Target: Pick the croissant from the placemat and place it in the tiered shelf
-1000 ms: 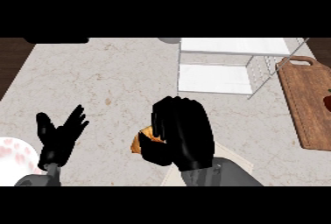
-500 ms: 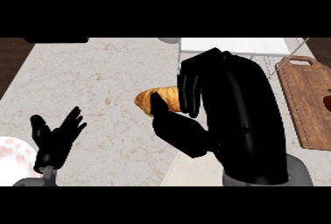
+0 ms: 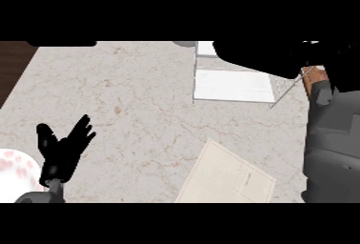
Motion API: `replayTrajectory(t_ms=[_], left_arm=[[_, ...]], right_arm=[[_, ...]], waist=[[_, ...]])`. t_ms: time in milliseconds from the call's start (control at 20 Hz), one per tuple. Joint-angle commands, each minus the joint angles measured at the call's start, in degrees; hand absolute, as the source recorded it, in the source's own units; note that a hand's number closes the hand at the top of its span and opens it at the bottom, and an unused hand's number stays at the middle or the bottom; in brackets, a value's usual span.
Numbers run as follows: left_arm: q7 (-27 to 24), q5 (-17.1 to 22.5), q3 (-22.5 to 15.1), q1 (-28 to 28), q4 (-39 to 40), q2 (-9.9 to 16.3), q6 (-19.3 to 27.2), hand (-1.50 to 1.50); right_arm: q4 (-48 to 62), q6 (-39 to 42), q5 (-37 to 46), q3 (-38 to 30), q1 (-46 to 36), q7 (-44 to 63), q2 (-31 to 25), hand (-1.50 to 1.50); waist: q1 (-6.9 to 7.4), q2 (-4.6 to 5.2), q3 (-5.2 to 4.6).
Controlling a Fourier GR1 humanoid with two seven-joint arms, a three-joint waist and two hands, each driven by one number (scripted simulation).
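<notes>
My right hand [image 3: 281, 56] is a dark mass at the top right, raised over the white tiered shelf [image 3: 232, 86]. Its grey forearm [image 3: 330, 143] runs up the right edge. The croissant shows nowhere: it is hidden within that hand, which was curled round it a moment ago. The beige placemat [image 3: 225, 177] lies bare at the lower middle. The shelf's visible tier has nothing on it. At the lower left my left hand [image 3: 63, 145] rests open, fingers up.
A white plate with pink marks [image 3: 14, 174] sits at the left edge beside my left hand. A strip of wooden cutting board [image 3: 316, 77] peeks out right of the shelf. Dark wood [image 3: 10, 71] borders the marble counter [image 3: 126, 95] at the far left.
My right hand has carried the croissant up and to the right, off the placemat and over the shelf, and the croissant is now hidden. The left hand has stayed still.
</notes>
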Motion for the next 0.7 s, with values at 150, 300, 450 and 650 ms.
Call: replayTrajectory(t_ms=[150, 300, 450, 650], left_arm=[[0.9, -0.8, -0.4, 0.8, -0.3, -1.3, -0.3, 0.00], [-1.0, -0.2, 0.7, 1.1, 1.5, -0.4, -2.6, 0.00], [5.3, 0.5, 1.6, -2.5, -0.7, 0.3, -1.1, 0.00], [3.8, -2.1, 1.1, -5.0, 2.2, -0.5, -0.6, 0.00]], right_arm=[[10.4, 3.4, -1.2, -6.8, -6.3, -0.3, -4.9, 1.50], [18.8, 4.4, -4.3, -11.1, -10.1, -6.3, -8.7, 1.50], [24.5, 6.6, -7.0, -13.2, -9.7, -12.2, -12.3, 1.50], [31.5, 0.8, -1.5, -8.7, -8.7, -17.1, -10.8, 1.50]], waist=[[0.40, 0.22, -0.11], [0.63, 0.34, -0.12], [0.65, 0.42, -0.08], [0.75, 0.57, -0.12]])
